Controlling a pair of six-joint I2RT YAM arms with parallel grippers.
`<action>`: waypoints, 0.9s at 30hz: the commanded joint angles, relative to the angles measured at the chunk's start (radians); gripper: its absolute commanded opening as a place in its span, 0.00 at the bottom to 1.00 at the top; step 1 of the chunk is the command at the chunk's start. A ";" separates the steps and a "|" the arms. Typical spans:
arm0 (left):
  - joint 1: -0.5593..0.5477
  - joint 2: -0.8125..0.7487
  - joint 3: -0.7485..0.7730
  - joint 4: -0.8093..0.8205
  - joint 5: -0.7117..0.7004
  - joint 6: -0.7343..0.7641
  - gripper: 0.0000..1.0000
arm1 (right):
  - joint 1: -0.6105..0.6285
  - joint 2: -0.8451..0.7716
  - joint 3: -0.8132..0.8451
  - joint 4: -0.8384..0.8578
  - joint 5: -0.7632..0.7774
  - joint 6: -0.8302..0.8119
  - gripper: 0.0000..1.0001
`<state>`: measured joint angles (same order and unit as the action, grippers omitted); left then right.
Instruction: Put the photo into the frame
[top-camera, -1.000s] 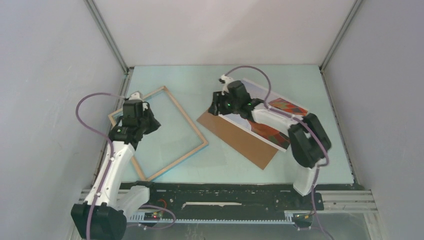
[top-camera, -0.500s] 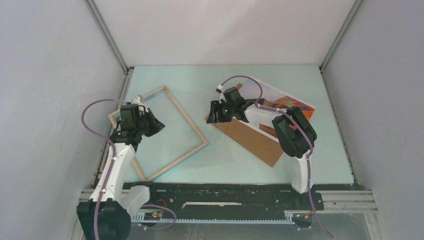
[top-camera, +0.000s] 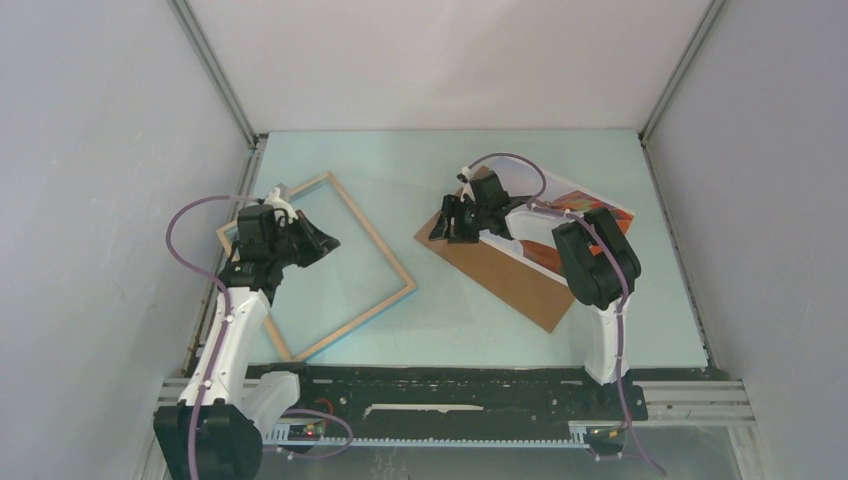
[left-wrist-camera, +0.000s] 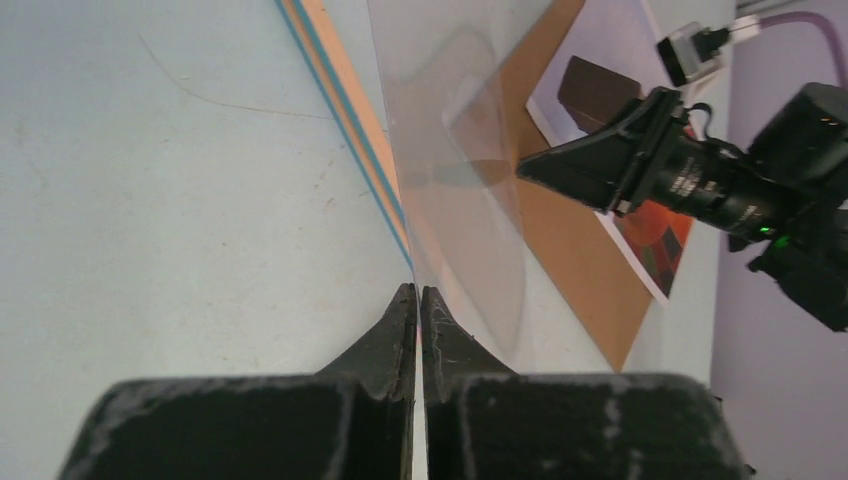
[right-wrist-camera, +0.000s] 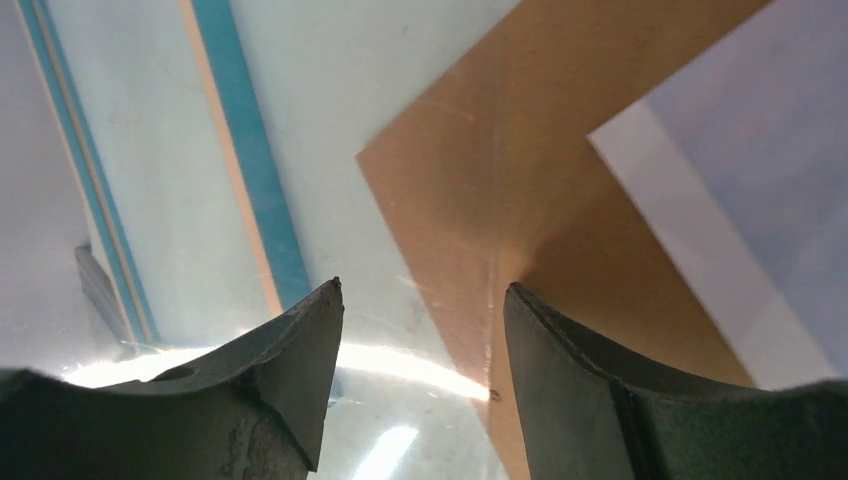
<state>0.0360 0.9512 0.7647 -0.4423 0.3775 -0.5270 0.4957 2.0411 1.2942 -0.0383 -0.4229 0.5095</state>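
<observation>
Top external view shows the frame (top-camera: 370, 232) lying at the left of the table (top-camera: 450, 160), and the photo (top-camera: 585, 203) at the right on a brown board (top-camera: 500, 275). Left fingers (left-wrist-camera: 385, 335) are pressed together on the edge of a clear sheet (left-wrist-camera: 470, 200). Right fingers (right-wrist-camera: 300, 350) stand apart, empty, above the board's corner.

**Left arm** (top-camera: 233, 325): white link shells, black joint housings, black base block at 7 o'clock in the top view.

**Right arm** (top-camera: 600, 345): same build, with a white lower link and a bulky black elbow housing.

**Cabling:** one purple left cable (top-camera: 172, 228) and one purple right cable (top-camera: 505, 155), each run outside the shells.

**Right wrist:** carries a small green light (left-wrist-camera: 765, 230) and a white plug (left-wrist-camera: 690, 52).

**Left pincer** (left-wrist-camera: 418, 295) and **right pincer** (right-wrist-camera: 420, 290): black wedge fingers, with pale scuffing on the bodies.
</observation>
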 joint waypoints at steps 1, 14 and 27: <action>0.004 -0.006 0.034 0.057 0.081 -0.060 0.10 | 0.011 0.034 -0.007 0.044 -0.062 0.047 0.67; -0.012 0.046 0.049 0.070 0.085 -0.128 0.43 | 0.003 0.020 -0.056 0.166 -0.144 0.095 0.66; -0.078 0.044 0.093 0.086 0.069 -0.182 0.42 | 0.001 0.022 -0.056 0.173 -0.157 0.099 0.65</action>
<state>-0.0185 1.0195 0.7750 -0.4015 0.4316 -0.6674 0.4942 2.0552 1.2438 0.1047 -0.5632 0.5941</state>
